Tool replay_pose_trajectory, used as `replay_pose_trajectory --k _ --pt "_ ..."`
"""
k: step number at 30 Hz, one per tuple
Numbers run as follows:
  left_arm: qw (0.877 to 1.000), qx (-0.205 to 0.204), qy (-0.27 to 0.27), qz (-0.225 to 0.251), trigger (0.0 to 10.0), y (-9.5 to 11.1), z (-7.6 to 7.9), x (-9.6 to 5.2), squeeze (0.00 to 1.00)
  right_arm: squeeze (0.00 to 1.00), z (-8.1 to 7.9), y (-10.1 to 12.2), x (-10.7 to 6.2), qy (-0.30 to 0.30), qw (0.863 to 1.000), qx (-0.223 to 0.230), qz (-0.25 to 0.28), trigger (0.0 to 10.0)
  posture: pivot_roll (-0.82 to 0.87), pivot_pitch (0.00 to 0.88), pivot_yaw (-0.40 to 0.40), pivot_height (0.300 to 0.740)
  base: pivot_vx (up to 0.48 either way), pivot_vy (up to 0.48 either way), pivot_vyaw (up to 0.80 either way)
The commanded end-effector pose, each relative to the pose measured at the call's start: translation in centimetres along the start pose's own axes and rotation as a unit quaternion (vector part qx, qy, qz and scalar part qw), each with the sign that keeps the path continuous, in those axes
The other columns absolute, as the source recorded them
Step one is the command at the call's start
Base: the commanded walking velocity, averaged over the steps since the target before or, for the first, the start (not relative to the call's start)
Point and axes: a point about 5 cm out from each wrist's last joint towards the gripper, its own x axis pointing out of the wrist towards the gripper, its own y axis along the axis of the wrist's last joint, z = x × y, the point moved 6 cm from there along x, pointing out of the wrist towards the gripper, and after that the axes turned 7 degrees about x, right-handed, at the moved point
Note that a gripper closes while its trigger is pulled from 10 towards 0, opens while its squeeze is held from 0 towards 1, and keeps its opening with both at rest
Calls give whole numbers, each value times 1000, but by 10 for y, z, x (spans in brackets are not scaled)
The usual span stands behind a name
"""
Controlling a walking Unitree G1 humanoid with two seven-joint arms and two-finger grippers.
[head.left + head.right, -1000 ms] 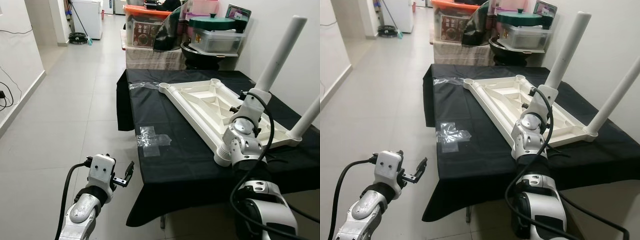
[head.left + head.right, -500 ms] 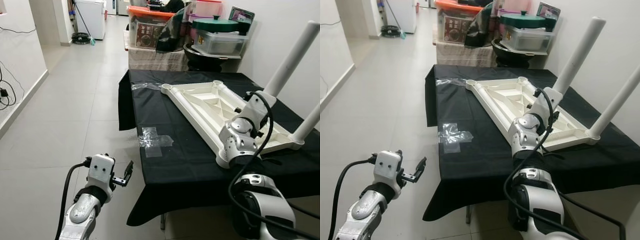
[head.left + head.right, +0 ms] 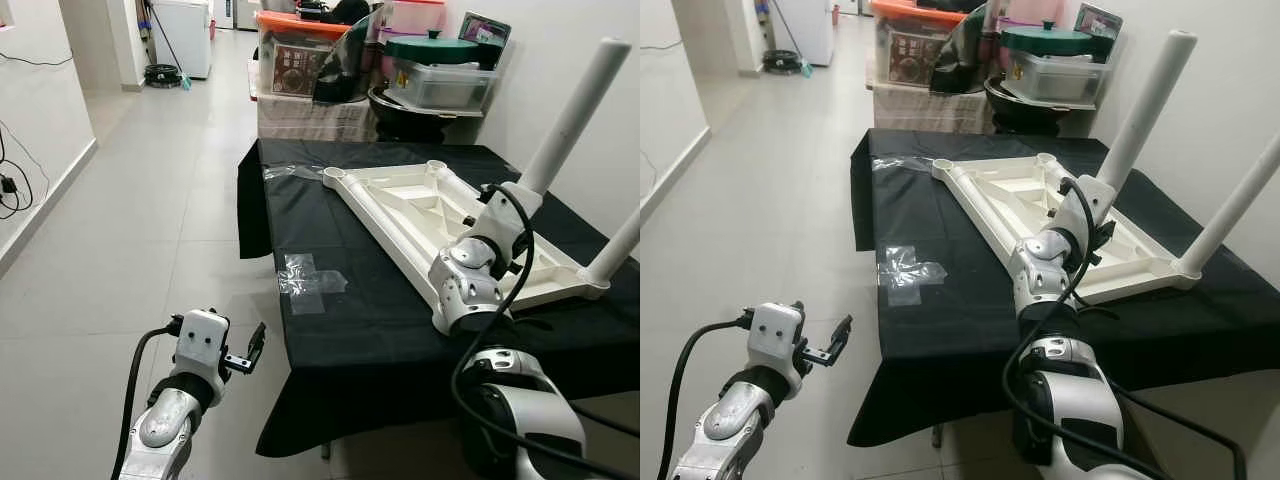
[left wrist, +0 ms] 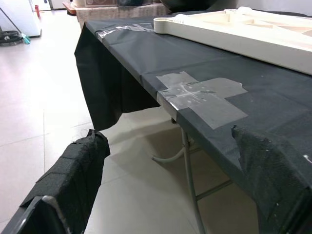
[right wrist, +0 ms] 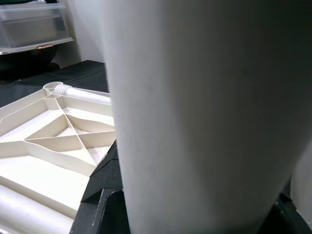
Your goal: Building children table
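The children table top [image 3: 430,205] lies upside down on the black cloth [image 3: 340,330] of a folding table, with its ribbed underside facing up. You can take this white top as the landmark for everything else.

At the near left corner of the top, one white leg [image 3: 572,110] rises at a slant, and the right gripper [image 3: 1098,205] is at its lower part. In the right wrist view this leg [image 5: 195,112] fills the space between the black fingers [image 5: 105,178], so I judge the gripper is pinching the leg. A second leg [image 3: 618,250] stands at the near right corner of the top. The two sockets on the far left end of the top, one of them here [image 3: 333,174], are open and without legs.

So the step in hand, as I judge it, is seating the held leg into its corner socket. The next move calls for you to keep the leg straight on the socket and to press or turn it until it sits firmly; the slant of the leg suggests it is maybe not fully home.

The left gripper [image 3: 250,352] hangs low over the floor, well to the left of the top and beside the cloth edge, with its fingers spread apart and holding nothing. Clear tape [image 4: 200,95] is stuck on the cloth near the top.

I can read no brand, label or writing; the boxes behind the top are too small to read.
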Motion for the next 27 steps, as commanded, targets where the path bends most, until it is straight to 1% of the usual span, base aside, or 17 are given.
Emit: replay_pose_trajectory --k 1,2,3,4,5,8,12,15,18,27 --pt "1000 2 -5 -3 10000 -2 4 1 0 0 19 -61 -7 -19 994 -53 -95 1176 80 0 -102 740 0 0 0" --pt "1000 2 -5 -3 10000 -2 4 1 0 0 19 -61 -7 -19 994 -53 -95 1176 80 0 -102 740 0 0 0" --pt "1000 2 -6 -2 10000 -2 4 1 0 0 16 -60 -7 -12 994 -50 -95 4118 78 0 -100 740 0 0 0" --pt "1000 2 -6 -2 10000 -2 4 1 0 0 16 -60 -7 -12 994 -50 -95 4118 78 0 -100 740 0 0 0" --pt "1000 3 -7 -2 10000 -2 4 1 0 0 13 -59 -7 -4 994 -48 -97 10000 77 0 -99 740 0 0 0" --pt "1000 3 -8 -2 10000 -1 4 2 0 0 8 -58 -8 8 994 -46 -102 10000 76 0 -99 740 0 0 0" --pt "1000 2 -9 -2 10000 -1 4 2 0 0 6 -55 -9 14 994 -44 -100 10000 76 0 -98 740 0 0 0" --pt "1000 2 -9 -2 10000 -2 5 2 0 0 -1 -49 -10 33 994 -45 -95 10000 76 0 -98 740 0 0 0" --pt "1000 2 -10 -2 10000 -2 5 2 0 0 -5 -46 -11 40 994 -44 -94 10000 73 0 -96 740 0 0 0" --pt "1000 1 -12 -2 10000 -2 7 2 0 0 -6 -46 -11 47 993 -42 -97 10000 69 0 -94 740 0 0 0"
